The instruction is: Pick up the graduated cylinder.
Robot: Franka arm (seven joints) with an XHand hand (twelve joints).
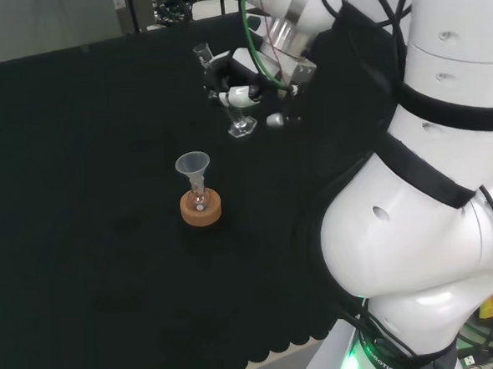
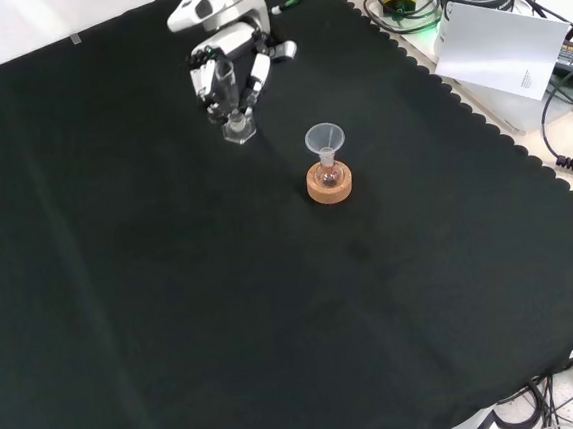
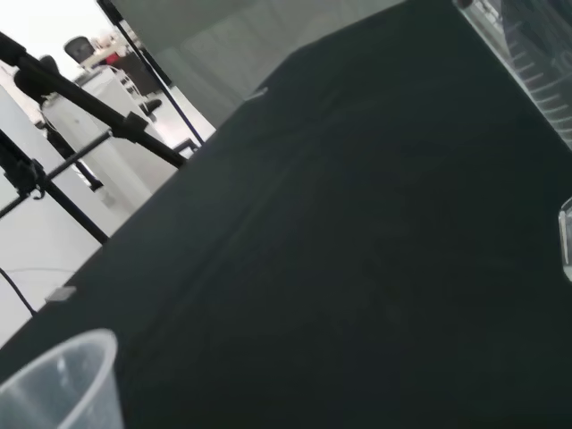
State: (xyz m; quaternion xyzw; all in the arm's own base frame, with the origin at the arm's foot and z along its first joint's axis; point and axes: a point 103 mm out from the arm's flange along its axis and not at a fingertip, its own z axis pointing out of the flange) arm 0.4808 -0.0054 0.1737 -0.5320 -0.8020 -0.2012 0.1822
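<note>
Hand closed round the cylinder at the far edge of the desk.

In the front view, left to right: the hand has its fingers curled about the one graduated cylinder, which is held tilted with its foot well above the black desk; to the right, well apart, one funnel sits in one small flask on one cork ring. The cylinder looks clear, light, stiff, slippery and breakable; the tube's middle, above the foot, seems the safest hold.
</note>
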